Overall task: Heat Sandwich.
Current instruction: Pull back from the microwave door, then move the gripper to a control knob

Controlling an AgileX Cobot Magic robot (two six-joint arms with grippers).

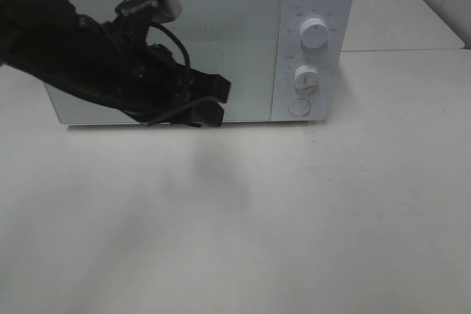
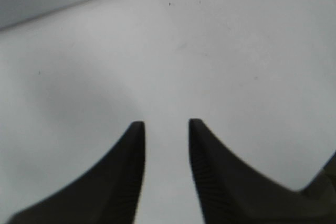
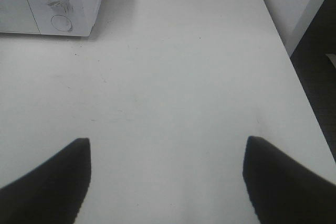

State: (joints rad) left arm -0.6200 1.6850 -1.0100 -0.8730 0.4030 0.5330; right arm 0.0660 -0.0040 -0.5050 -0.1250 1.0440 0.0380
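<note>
The sandwich is out of view in every frame. A white microwave (image 1: 243, 27) stands at the back of the table with its door shut. My left gripper (image 1: 220, 102) hovers in front of the lower middle of that door, its black arm crossing the door from the left. In the left wrist view the left gripper (image 2: 165, 124) has a narrow gap between its fingers, with only bare white table below, so it is open and holds nothing. The right gripper (image 3: 168, 142) stands wide open over bare table, with the microwave (image 3: 79, 3) corner far ahead of it.
Two round knobs (image 1: 315, 32) (image 1: 305, 77) and a round button (image 1: 299, 107) sit on the microwave's right panel. The white table (image 1: 294, 218) stretches in front. Its right edge (image 3: 294, 77) drops to a dark floor. Another white table (image 1: 397, 12) stands behind.
</note>
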